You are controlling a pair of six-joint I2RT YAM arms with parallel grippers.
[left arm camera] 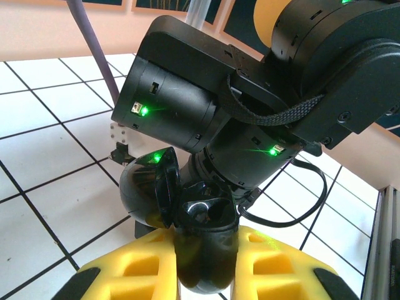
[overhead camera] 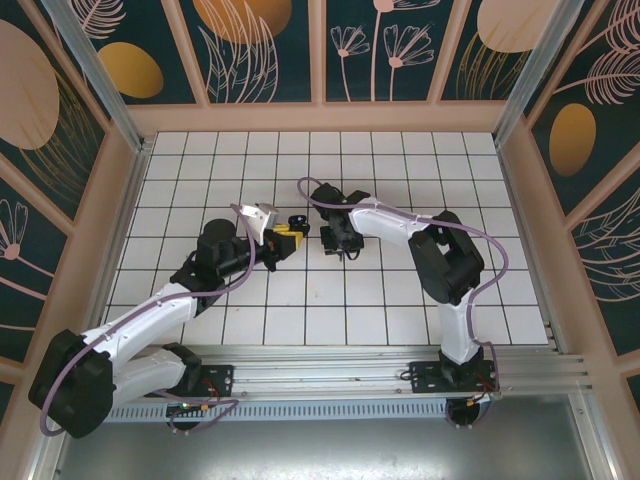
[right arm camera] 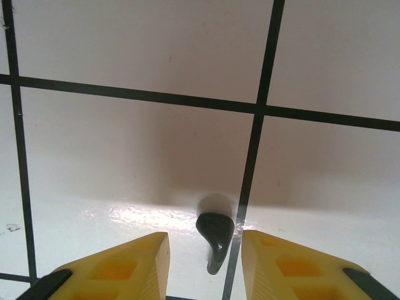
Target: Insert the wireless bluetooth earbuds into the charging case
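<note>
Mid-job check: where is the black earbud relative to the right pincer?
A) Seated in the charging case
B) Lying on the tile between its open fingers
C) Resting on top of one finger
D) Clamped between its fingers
B: the right wrist view shows the black earbud lying on the white tile beside a grout line, with a gap to each of the right pincer's yellow fingers.

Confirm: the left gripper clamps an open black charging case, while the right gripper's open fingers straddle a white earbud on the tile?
The earbud is black, not white; the right wrist view shows it. Otherwise right: the left gripper clamps the open black charging case, and the right gripper straddles the earbud on the tile.
</note>
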